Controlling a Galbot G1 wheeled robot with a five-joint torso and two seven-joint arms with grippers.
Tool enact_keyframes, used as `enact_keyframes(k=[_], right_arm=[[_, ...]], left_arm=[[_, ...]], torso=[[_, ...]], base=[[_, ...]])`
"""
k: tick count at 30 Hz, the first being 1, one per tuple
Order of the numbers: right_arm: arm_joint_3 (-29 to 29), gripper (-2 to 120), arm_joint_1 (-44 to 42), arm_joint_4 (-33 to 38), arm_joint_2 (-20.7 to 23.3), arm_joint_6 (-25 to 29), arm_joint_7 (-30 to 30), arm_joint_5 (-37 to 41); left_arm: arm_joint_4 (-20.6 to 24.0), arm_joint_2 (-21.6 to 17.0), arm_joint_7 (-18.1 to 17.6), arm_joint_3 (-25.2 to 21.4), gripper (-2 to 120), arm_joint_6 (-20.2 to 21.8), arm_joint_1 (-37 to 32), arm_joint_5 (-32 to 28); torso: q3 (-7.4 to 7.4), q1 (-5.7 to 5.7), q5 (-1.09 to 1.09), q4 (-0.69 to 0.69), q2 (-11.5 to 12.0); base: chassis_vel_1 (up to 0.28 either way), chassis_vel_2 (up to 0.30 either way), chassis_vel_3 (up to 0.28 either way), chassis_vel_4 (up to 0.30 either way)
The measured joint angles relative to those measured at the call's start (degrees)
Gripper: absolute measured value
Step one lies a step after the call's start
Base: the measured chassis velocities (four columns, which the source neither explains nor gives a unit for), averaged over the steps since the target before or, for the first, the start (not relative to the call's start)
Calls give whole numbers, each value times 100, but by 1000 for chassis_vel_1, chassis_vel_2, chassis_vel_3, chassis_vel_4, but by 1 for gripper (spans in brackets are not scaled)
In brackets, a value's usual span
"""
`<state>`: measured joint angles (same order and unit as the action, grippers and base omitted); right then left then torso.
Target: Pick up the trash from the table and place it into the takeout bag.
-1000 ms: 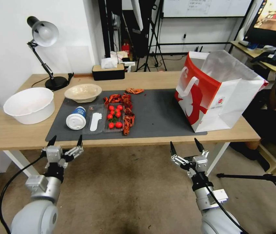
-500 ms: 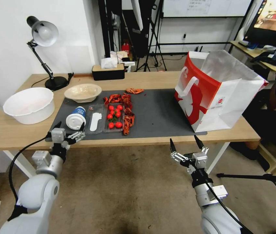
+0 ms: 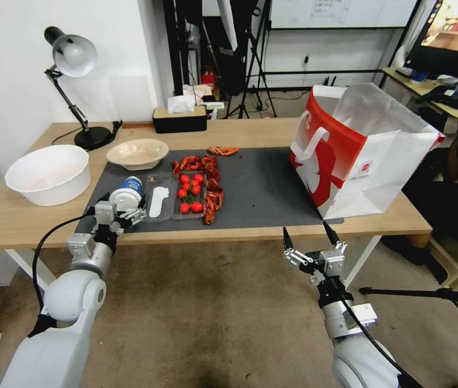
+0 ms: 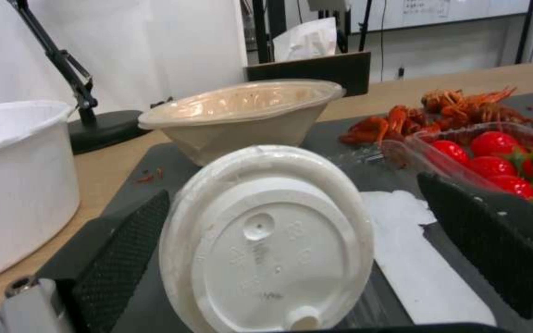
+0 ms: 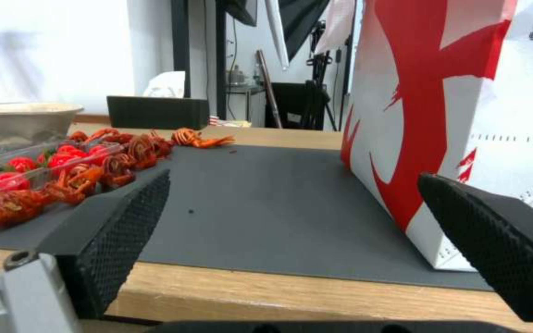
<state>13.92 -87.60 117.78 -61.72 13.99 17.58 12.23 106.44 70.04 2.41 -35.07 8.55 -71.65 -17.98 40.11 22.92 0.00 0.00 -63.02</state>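
Note:
A white-lidded blue tub [image 3: 128,194] lies on its side on the dark mat [image 3: 261,188], its lid [image 4: 266,245] facing me. My left gripper [image 3: 123,202] is open at the table's front edge, with one finger on each side of the lid and not closed on it. The beige paper bowl [image 3: 138,152] sits just behind the tub. The red-and-white takeout bag [image 3: 358,156] stands open at the right end of the table [image 3: 24,221]. Just short of the table edge and above its height, in front of the bag, my right gripper [image 3: 305,230] stays open and holds nothing.
Red crayfish shells [image 3: 212,188] and a clear tray of cherry tomatoes [image 3: 190,194] lie mid-mat. A large white bowl [image 3: 49,173] and a desk lamp [image 3: 72,59] stand at the left, and a black tissue box [image 3: 180,119] at the back. A tripod leg crosses the floor at the right.
My left arm has reached forward, so its open fingers now flank the tub's lid. The right gripper has barely moved.

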Motion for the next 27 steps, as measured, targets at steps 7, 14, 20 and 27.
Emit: enact_keyframes(k=[7, 14, 20, 27], right_arm=[[3, 100, -32, 41, -23, -6, 2, 0], [-1, 100, -28, 41, -50, -6, 2, -8], [-17, 100, -3, 41, -73, -16, 2, -15], [-22, 100, -15, 52, -88, -24, 1, -27]], left_arm=[[-333, -116, -62, 82, 100, -9, 182, 163], [-464, -154, -94, 75, 91, -49, 229, 280], [-507, -175, -96, 60, 76, -115, 225, 330], [-406, -259, -96, 91, 67, -273, 247, 268]], torso=[[0, 0, 0, 0, 0], [0, 0, 0, 0, 0], [0, 0, 0, 0, -1], [0, 0, -1, 1, -1]], base=[[0, 0, 0, 0], [0, 0, 0, 0], [0, 0, 0, 0], [0, 0, 0, 0]])
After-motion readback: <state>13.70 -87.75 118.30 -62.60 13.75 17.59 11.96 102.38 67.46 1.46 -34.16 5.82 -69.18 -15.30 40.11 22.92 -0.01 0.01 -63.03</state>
